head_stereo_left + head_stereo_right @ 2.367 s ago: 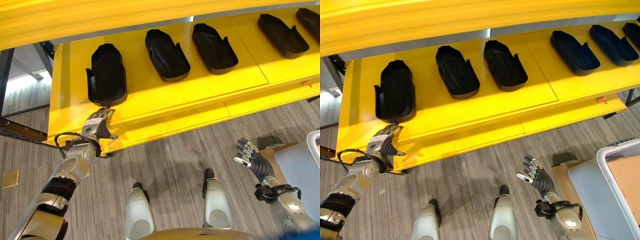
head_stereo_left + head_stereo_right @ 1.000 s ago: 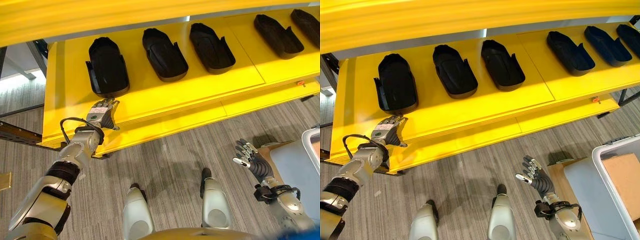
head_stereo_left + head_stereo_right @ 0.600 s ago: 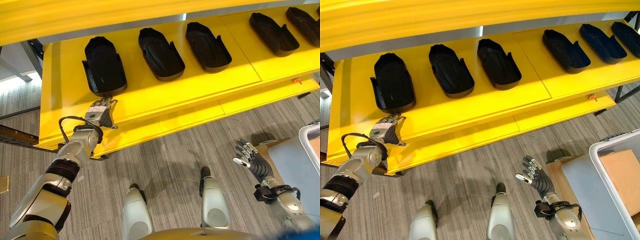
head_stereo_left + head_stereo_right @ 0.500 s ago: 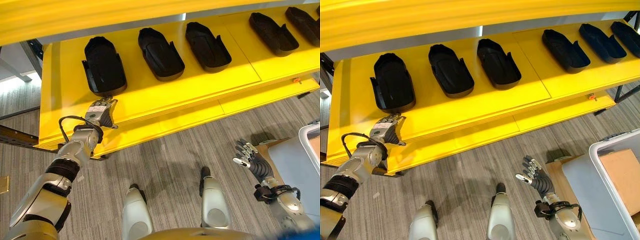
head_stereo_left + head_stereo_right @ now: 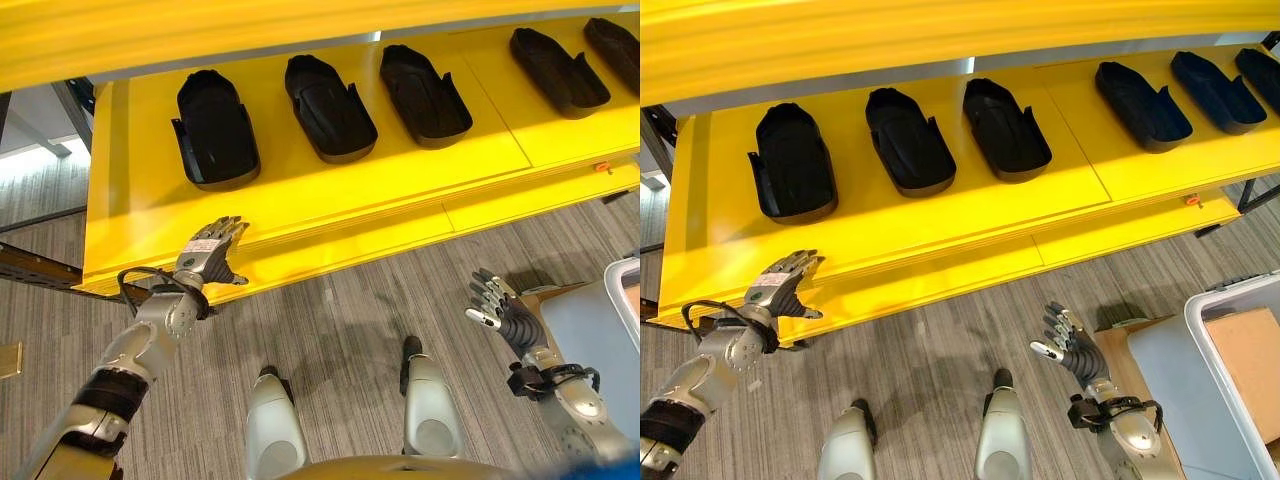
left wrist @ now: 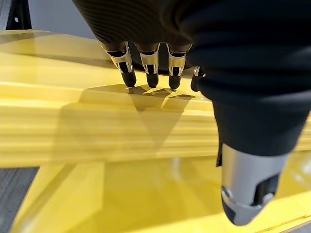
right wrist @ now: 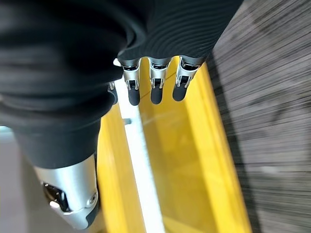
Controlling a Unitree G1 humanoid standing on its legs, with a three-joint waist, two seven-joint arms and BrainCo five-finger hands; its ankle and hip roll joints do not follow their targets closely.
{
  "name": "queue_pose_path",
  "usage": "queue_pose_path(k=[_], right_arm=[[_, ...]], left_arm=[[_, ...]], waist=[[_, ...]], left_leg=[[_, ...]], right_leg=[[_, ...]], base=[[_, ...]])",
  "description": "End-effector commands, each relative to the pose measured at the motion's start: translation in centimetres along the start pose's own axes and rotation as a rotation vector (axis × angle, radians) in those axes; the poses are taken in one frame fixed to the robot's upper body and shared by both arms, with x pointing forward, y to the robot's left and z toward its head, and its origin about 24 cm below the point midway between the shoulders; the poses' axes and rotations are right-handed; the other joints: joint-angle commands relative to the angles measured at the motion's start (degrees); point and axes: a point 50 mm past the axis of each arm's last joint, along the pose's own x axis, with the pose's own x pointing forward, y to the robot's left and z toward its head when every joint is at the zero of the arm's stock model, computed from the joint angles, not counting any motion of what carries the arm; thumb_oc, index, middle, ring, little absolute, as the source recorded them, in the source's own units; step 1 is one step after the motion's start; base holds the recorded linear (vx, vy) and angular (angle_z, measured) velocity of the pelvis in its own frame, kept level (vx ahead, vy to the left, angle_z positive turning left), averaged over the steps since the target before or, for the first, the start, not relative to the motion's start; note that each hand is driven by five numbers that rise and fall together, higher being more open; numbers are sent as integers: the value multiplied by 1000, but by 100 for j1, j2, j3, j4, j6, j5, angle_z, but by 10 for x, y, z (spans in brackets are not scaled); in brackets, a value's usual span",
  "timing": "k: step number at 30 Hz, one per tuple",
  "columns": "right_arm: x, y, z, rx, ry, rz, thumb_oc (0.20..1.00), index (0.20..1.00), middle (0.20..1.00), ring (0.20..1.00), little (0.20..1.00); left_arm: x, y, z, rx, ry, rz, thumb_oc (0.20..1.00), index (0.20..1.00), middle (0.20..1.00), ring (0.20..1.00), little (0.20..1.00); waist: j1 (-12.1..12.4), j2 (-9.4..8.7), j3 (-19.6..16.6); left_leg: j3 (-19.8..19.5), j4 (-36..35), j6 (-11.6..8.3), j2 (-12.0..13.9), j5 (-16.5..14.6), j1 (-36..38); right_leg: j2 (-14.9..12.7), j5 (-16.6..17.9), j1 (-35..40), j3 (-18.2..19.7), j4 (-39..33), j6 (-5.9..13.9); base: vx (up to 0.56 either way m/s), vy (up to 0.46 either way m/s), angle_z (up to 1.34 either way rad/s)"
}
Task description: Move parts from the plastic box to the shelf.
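Several black moulded parts lie in a row on the yellow shelf (image 5: 300, 195): the leftmost part (image 5: 213, 128), a second part (image 5: 329, 106) and a third part (image 5: 425, 82) beside it, more towards the right. My left hand (image 5: 212, 251) is open and empty at the shelf's front edge, just below the leftmost part; its straight fingers (image 6: 148, 65) point at the yellow edge. My right hand (image 5: 503, 315) is open and empty, low on the right over the floor. The plastic box (image 5: 1230, 370) stands at the lower right, a brown cardboard piece (image 5: 1252, 360) in it.
An upper yellow shelf board (image 5: 200, 35) overhangs the parts. A dark metal frame (image 5: 40, 262) juts out left of the shelf. Grey striped carpet (image 5: 340, 320) lies between the shelf and the box.
My left hand has moved a little at the shelf's front edge. The right hand has barely moved. The camera has shifted slightly.
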Motion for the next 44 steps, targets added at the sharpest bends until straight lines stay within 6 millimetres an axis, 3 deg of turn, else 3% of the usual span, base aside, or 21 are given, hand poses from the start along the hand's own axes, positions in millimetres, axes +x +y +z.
queue_pose_path(k=[1, 3, 5, 7, 8, 9, 13, 18, 19, 20, 21, 22, 23, 24, 26, 27, 29, 31, 35, 41, 44], right_arm=[[-2, -1, 24, -23, -133, -1, 1000, 1000, 1000, 1000, 1000], [0, 0, 25, -16, -138, 4, 1000, 1000, 1000, 1000, 1000], [0, 3, 22, -4, -126, 19, 1000, 1000, 1000, 1000, 1000], [1, 7, 16, 0, -95, 39, 1000, 1000, 1000, 1000, 1000], [1, 7, 15, 0, -89, 40, 1000, 1000, 1000, 1000, 1000], [2, 8, 11, -2, -77, 39, 1000, 1000, 1000, 1000, 1000], [4, 9, 7, -15, -61, 33, 1000, 1000, 1000, 1000, 1000], [-1, 4, 5, -43, -43, 23, 1000, 1000, 1000, 1000, 1000], [-1, 4, 5, -50, -41, 25, 1000, 1000, 1000, 1000, 1000], [-3, 1, 4, -63, -31, 23, 1000, 1000, 1000, 1000, 1000], [-3, 1, 4, -63, -31, 23, 1000, 1000, 1000, 1000, 1000], [-4, -1, 5, -70, -31, 17, 1000, 1000, 1000, 1000, 1000], [-5, -5, 6, -78, -37, -7, 1000, 1000, 1000, 1000, 1000], [-5, -9, 6, -82, -36, -25, 1000, 1000, 1000, 1000, 1000], [-5, -10, 3, -89, -19, -27, 1000, 1000, 1000, 1000, 1000], [-4, -11, 3, -90, -16, -24, 1000, 1000, 1000, 1000, 1000], [-5, -10, 0, -61, -13, -26, 1000, 1000, 1000, 1000, 1000], [-9, -11, -7, -23, 4, -61, 1000, 1000, 1000, 1000, 1000], [-11, -9, -12, -5, 24, -69, 1000, 1000, 1000, 1000, 1000], [-4, 3, -20, 54, 40, -51, 1000, 1000, 1000, 1000, 1000], [-1, 11, -22, 78, 43, -33, 1000, 1000, 1000, 1000, 1000]], left_arm=[[-11, -8, -2, -144, 1, -47, 1000, 1000, 1000, 1000, 1000], [-24, -7, -2, -357, 21, -17, 1000, 1000, 1000, 1000, 1000], [-40, -18, -3, -657, 65, -3, 1000, 1000, 1000, 1000, 1000], [-60, -49, 4, -1215, 143, -28, 1000, 1000, 1000, 1000, 1000], [-65, -55, 6, -1251, 157, -50, 1000, 1000, 1000, 1000, 1000], [-73, -67, 12, -1403, 189, -61, 1000, 1000, 1000, 1000, 1000], [-89, -85, 22, -1643, 235, -64, 1000, 1000, 1000, 1000, 1000], [-101, -90, 26, -1749, 258, -34, 1000, 1000, 1000, 1000, 1000], [-104, -92, 27, -1763, 266, -32, 1000, 1000, 1000, 1000, 1000], [-109, -96, 28, -1781, 279, -31, 1000, 1000, 1000, 1000, 1000], [-109, -96, 28, -1781, 279, -31, 1000, 1000, 1000, 1000, 1000], [-110, -96, 29, -1794, 280, -23, 1000, 1000, 1000, 1000, 1000], [-109, -98, 29, -1790, 285, -27, 1000, 1000, 1000, 1000, 1000], [-106, -98, 29, -1787, 281, -29, 1000, 1000, 1000, 1000, 1000], [-109, -101, 29, -1815, 292, -26, 1000, 1000, 1000, 1000, 1000], [-107, -101, 30, -1814, 291, -19, 1000, 1000, 1000, 1000, 1000], [-106, -101, 32, -1825, 285, -17, 1000, 1000, 1000, 1000, 1000], [-107, -103, 35, -1829, 289, -28, 1000, 1000, 1000, 1000, 1000], [-109, -105, 37, -1815, 296, -45, 1000, 1000, 1000, 1000, 1000], [-102, -103, 35, -1764, 300, -36, 1000, 1000, 1000, 1000, 1000], [-98, -101, 35, -1734, 293, -26, 1000, 1000, 1000, 1000, 1000]], waist=[[31, -129, -188], [68, -106, -225], [124, -68, -278], [198, 26, -374], [197, 46, -412], [215, 109, -473], [296, 259, -710], [341, 383, -930], [366, 418, -974], [401, 495, -1035], [394, 505, -1038], [414, 545, -1058], [411, 528, -1031], [402, 471, -1017], [447, 374, -987], [497, 268, -1009], [450, 185, -1076], [319, 306, -1268], [289, 369, -1430], [354, 254, -1539], [372, 169, -1559]], left_leg=[[-197, -344, 272, -52, 535, -171], [-217, -484, 287, -65, 616, -89], [-241, -653, 275, -58, 646, 128], [-297, -1047, 247, 16, 859, 482], [-300, -1143, 248, 31, 914, 533], [-323, -1440, 221, 93, 1090, 748], [-400, -2032, 207, 283, 1419, 1168], [-393, -2449, 188, 506, 1798, 1457], [-448, -2546, 160, 576, 2020, 1479], [-508, -2725, 82, 678, 2492, 1470], [-514, -2750, 76, 688, 2511, 1475], [-532, -2836, 2, 723, 2803, 1409], [-310, -2823, 0, 732, 3225, 1271], [-25, -2709, 91, 682, 3187, 1161], [-48, -2395, 193, 348, 2714, 1194], [-492, -1838, 300, -320, 1934, 1191], [-421, -1686, 438, -620, 1235, 1348], [-128, -2376, 475, -547, 1246, 1685], [-173, -3091, 526, -665, 1316, 1964], [-27, -3604, 666, -951, 1312, 2185], [14, -3589, 726, -1032, 1237, 2208]], right_leg=[[-120, -658, 574, -111, 463, -178], [-111, -606, 642, -146, 378, -184], [-94, -628, 810, -170, 310, -186], [-25, -625, 1152, -302, 116, -209], [5, -611, 1193, -321, 56, -214], [99, -625, 1391, -434, -67, -235], [358, -813, 1670, -543, -196, -323], [660, -1006, 1866, -634, -298, -503], [751, -1064, 1892, -671, -314, -559], [921, -1101, 1928, -763, -420, -676], [933, -1096, 1933, -772, -431, -683], [1018, -1102, 1941, -852, -537, -723], [1034, -1097, 1947, -979, -607, -817], [1001, -1029, 1985, -1066, -719, -867], [964, -816, 2045, -1037, -1031, -812], [870, -531, 2083, -989, -1468, -748], [801, -432, 2179, -1061, -1709, -701], [799, -284, 2203, -1208, -1854, -595], [655, -5, 2191, -1168, -2043, -428], [315, 393, 2136, -1074, -2267, -101], [236, 445, 2130, -1002, -2280, -28]], base=[[0, 0, 0], [13, -20, 2], [48, -57, 4], [43, -131, 15], [43, -175, 22], [39, -158, 16], [21, -152, 10], [-13, -130, -3], [-68, -230, -1], [-68, -171, -1], [-95, -158, 10], [-133, -120, 3], [-178, -170, 6], [-171, -163, 34], [-135, -101, 86], [-138, -37, 46], [-65, 35, 1], [38, 177, 44], [35, 188, 26], [15, 165, -16], [16, 96, -9]])
